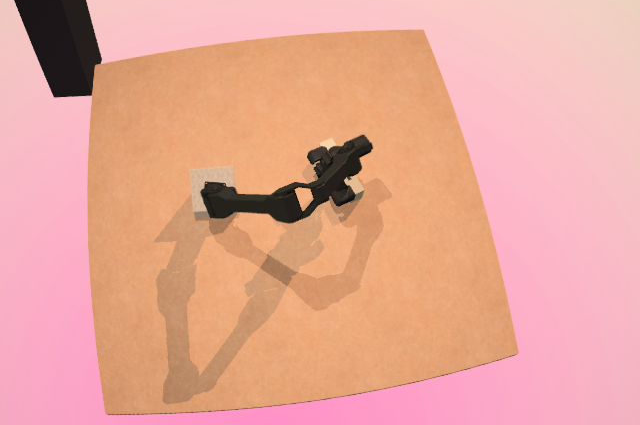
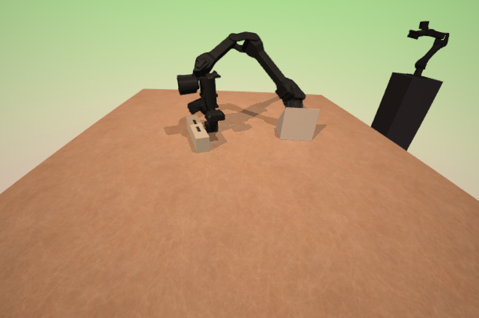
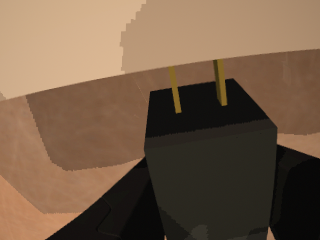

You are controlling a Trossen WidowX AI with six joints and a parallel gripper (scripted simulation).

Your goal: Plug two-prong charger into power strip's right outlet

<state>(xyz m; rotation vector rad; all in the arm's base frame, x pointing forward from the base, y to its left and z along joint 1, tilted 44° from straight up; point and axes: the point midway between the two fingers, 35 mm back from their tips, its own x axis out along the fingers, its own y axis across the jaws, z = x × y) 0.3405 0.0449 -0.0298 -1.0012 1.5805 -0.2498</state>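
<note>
My gripper (image 1: 330,174) (image 2: 206,114) (image 3: 203,156) is shut on the charger (image 3: 210,165), a dark block with two parallel brass prongs, and points down close beside the power strip (image 1: 355,186) (image 2: 201,143) (image 3: 60,45). The strip is a pale block on the table, with dark slots in its top in the exterior view. In the wrist view the prongs point at the strip, and its edge hides their tips. The frames do not show the tips in a slot. In the top view the arm covers the strip's middle.
The arm's base stands on a pale grey block (image 1: 211,174) (image 2: 299,125) on the brown table (image 1: 258,84) (image 2: 239,209). A black pillar (image 1: 46,22) (image 2: 402,109) stands past the table edge, with a second small black arm (image 2: 429,49) on top.
</note>
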